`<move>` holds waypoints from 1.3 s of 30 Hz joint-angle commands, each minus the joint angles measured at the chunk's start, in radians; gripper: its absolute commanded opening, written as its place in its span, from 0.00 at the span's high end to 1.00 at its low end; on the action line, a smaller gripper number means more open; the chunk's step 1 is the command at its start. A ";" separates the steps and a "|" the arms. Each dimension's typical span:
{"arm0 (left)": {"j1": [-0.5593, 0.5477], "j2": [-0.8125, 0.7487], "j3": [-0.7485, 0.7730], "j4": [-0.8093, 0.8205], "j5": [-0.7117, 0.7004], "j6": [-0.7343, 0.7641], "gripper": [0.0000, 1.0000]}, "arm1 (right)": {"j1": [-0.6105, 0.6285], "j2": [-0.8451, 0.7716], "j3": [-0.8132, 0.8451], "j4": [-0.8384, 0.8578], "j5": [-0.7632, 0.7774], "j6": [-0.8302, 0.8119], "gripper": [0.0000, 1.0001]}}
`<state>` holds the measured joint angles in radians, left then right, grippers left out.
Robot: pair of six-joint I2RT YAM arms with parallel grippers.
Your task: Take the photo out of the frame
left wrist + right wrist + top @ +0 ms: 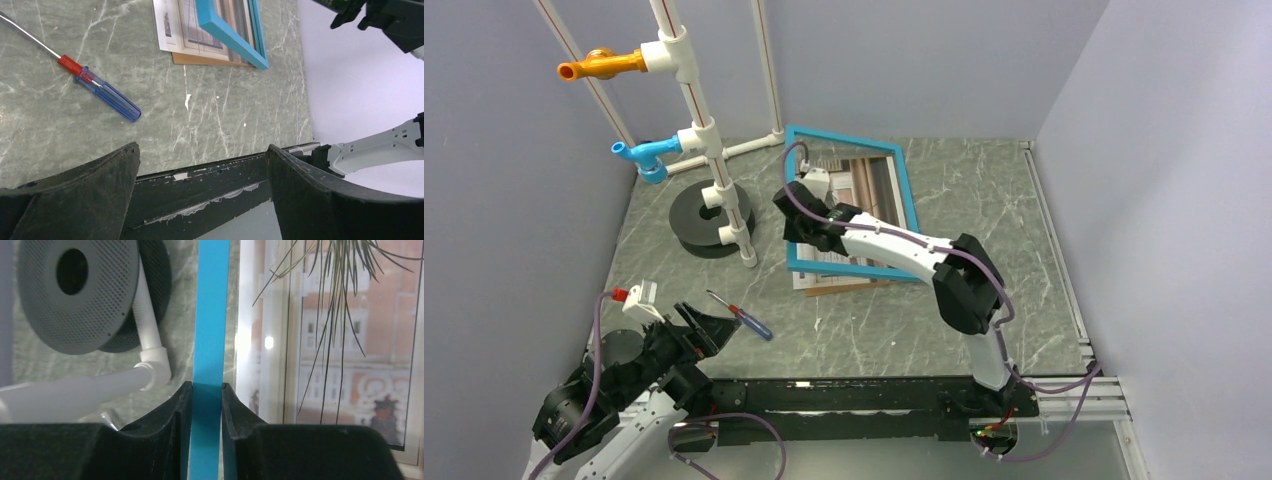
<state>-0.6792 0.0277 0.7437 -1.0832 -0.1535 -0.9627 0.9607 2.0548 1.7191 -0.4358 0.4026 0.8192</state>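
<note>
While the right tool (206,390) is squeezed tight on one blue side of the frame (212,315), the frame sits tilted over the photo (345,340), which lies on a brown board (200,60) on the worktop (984,250). The left tool (202,150) is wide apart, holds nothing, and hangs near a screwdriver (107,95).

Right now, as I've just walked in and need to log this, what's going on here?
The right gripper is shut on a side rail of the turquoise frame, holding it raised over the photo and a brown backing board on the table. The left gripper hangs open near a screwdriver, holding nothing.
</note>
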 commanded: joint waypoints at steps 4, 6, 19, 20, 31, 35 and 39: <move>0.002 -0.006 0.006 0.000 0.008 0.001 0.03 | -0.035 -0.114 -0.102 0.159 -0.142 0.004 1.00; 0.002 -0.007 0.005 -0.002 0.006 0.000 0.03 | -0.045 -0.128 -0.124 0.188 -0.177 -0.026 1.00; 0.001 -0.022 -0.012 0.001 0.008 -0.002 0.03 | -0.128 -0.342 -0.339 0.202 -0.062 -0.101 1.00; 0.002 -0.022 -0.013 0.003 0.011 -0.002 0.03 | -0.143 -0.360 -0.358 0.196 -0.054 -0.104 1.00; 0.002 -0.024 -0.026 0.018 0.022 -0.012 0.03 | -0.385 -0.506 -0.637 0.250 -0.108 -0.208 1.00; 0.002 -0.022 -0.038 0.030 0.031 -0.013 0.03 | -0.470 -0.515 -0.689 0.257 -0.164 -0.341 1.00; 0.002 -0.018 -0.045 0.037 0.035 -0.012 0.03 | -0.533 -0.505 -0.702 0.231 -0.165 -0.448 1.00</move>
<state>-0.6792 0.0113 0.7055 -1.0813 -0.1387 -0.9649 0.4717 1.5883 1.0138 -0.2348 0.2546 0.5159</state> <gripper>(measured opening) 0.973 0.247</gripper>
